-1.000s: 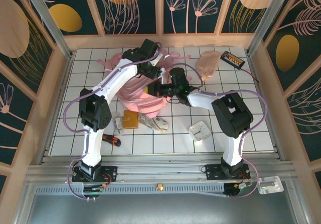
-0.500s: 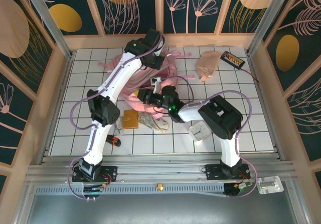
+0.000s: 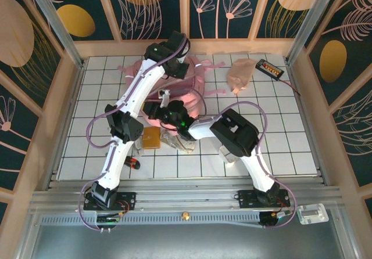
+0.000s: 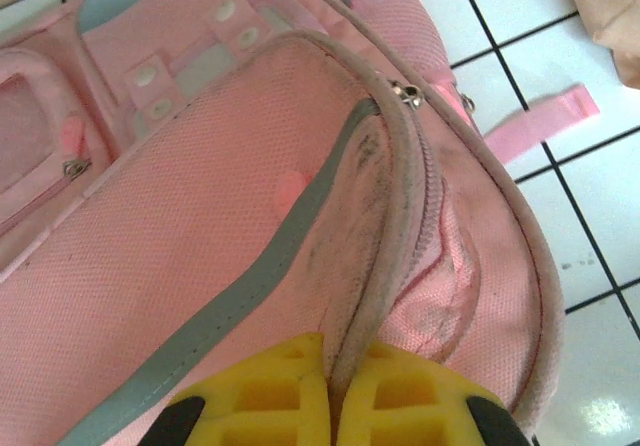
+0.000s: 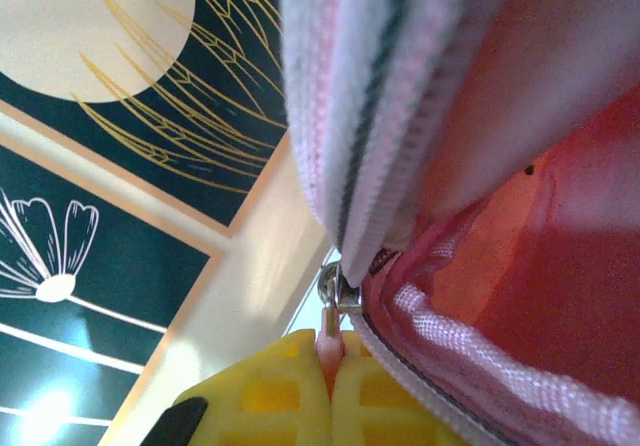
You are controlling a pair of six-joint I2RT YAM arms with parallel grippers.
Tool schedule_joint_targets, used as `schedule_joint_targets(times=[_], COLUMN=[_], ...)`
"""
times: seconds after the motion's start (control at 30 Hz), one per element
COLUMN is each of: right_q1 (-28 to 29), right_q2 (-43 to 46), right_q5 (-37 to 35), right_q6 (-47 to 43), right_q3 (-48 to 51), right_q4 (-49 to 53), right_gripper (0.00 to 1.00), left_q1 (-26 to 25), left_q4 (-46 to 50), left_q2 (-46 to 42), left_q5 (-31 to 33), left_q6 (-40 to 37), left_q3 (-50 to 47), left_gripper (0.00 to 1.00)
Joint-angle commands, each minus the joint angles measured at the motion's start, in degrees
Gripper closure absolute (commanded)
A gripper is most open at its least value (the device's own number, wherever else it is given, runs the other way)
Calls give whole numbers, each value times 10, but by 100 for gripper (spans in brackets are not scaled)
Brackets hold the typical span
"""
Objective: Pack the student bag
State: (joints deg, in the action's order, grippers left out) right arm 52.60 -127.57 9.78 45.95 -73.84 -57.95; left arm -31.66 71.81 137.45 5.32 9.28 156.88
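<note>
I count one student bag, two claws of mine, and seven smaller things on the tiled table: one pale pouch and one black box with an orange label at the back right, one orange-brown square, one clear whitish item just left of it, one clear wrapped packet, one white object partly behind my right arm, and one small black-and-red tool near my left arm. The bag lies at the back centre of the table, directly under both claws. My left claw is pinched closed on the grey-edged rim of the bag's opening. My right claw is closed on the zipper pull, at the mouth of the bag.
</note>
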Motion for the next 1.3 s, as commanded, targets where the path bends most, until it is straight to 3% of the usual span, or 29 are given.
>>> schedule_joint_targets(times=[0.0,0.17,0.3,0.43,0.7,0.83,1.0,1.27], right_q1=[38,47,50,51,39,-17,-114,-231], right_q2=[-51,-84,-14,103,327,409,435,404], right_q5=[39,36,18,17,15,23,88,189], right_q6=[-25,-43,-53,-84,-109,-71,-69,-42], right_q3=[-72,-136,-48,64,222,265,273,235], right_q4=[38,63,65,100,246,339,400,332], right_gripper=[100,98,51,31,25,24,24,24], left_q1=[-19,-19,-17,-17,-16,-16,-16,-15], left_q4=[-73,-59,-57,-46,-50,-54,-53,-52], left_q2=[11,17,13,23,49,43,35,36], left_q5=[-47,-41,-27,-4,5,-13,-12,-13], left_q6=[49,44,37,17,-2,-4,-4,-4], left_q3=[78,100,106,105,130,127,124,111], left_gripper=[100,100,100,100,100,100,100,100])
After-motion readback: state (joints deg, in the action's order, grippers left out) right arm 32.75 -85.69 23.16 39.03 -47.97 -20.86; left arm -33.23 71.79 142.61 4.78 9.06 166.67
